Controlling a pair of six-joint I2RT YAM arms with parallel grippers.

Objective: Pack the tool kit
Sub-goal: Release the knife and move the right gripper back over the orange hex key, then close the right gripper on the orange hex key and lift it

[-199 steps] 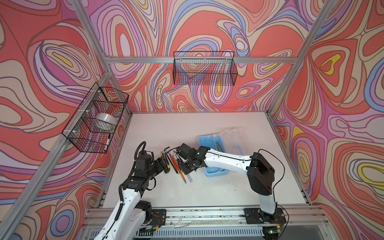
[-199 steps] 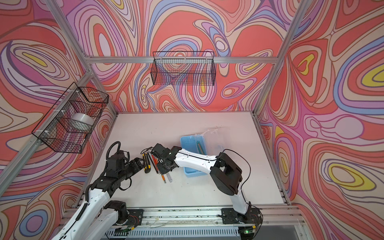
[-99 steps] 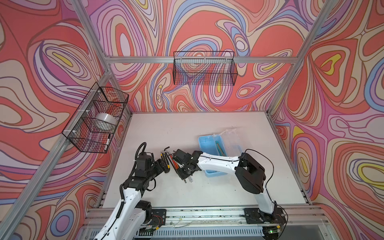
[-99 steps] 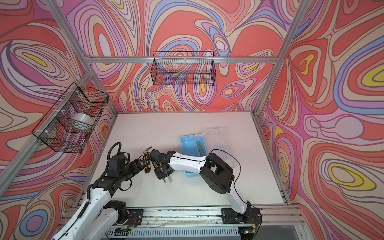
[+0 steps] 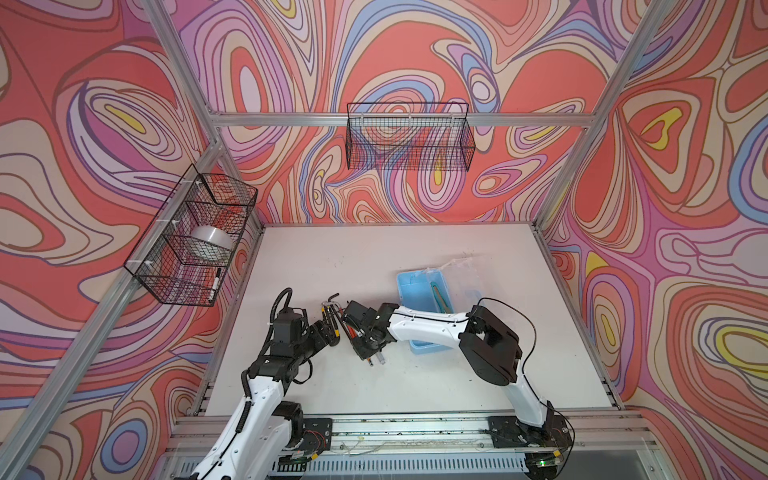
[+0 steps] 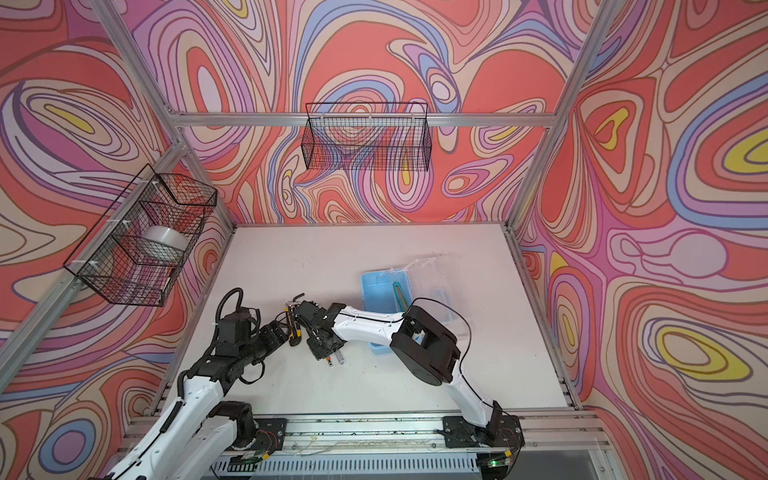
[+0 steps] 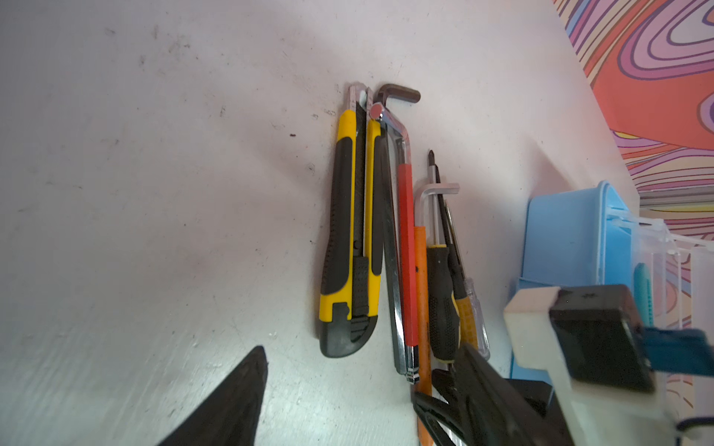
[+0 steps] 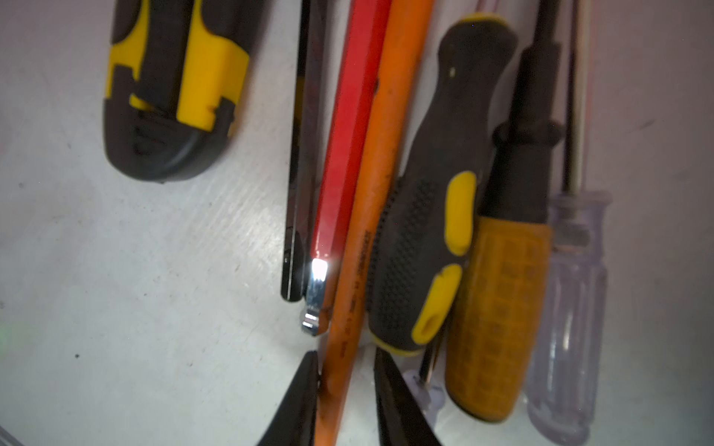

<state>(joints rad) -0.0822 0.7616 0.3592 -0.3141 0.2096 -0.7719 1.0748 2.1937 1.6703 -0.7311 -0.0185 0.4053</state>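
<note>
Tools are lined up side by side on the desk (image 5: 374,257), just left of the open blue box (image 5: 411,299): knife (image 7: 347,239), hex keys (image 7: 407,251), screwdrivers (image 7: 440,301). Right gripper (image 8: 345,355) has its jaws narrowed around the orange hex key (image 8: 376,173). One touches it and there's a small gap at the other, so can't tell if it's pinched. Left gripper (image 5: 332,334) jaws are spread wide, holding nothing.

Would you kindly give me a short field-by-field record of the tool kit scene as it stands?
left gripper: open, empty
right gripper: jaws astride orange hex key; grip unconfirmed
loose tools: utility knife, red hex key, screwdrivers
blue box: clear lid open, one teal tool inside
</note>
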